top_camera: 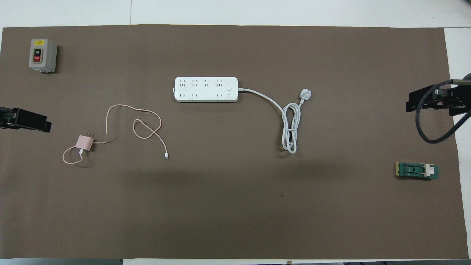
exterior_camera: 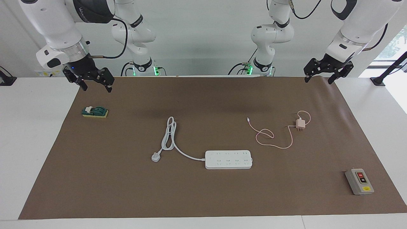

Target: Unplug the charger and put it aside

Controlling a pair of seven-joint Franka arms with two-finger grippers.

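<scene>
Already the charger (exterior_camera: 300, 123) lies unplugged on the mat, well apart from the power strip (exterior_camera: 228, 159), nearer the robots. My left gripper (exterior_camera: 319, 72) hangs wide open and empty; my right gripper (exterior_camera: 94, 79) waits open too. From overhead, the charger (top_camera: 84, 142) sits toward the left arm's end; I'd judge nothing needs gripping, so stay clear of its cable (top_camera: 147, 127)

Both arms are glossy white, rounded segments joined by black rings and dark collars, with black cables looping along them; green lights glow at the two bases. Each ends in a silver wrist band and a black skeletal pincer: the left pincer (exterior_camera: 320, 76), the right pincer (exterior_camera: 94, 85).
</scene>
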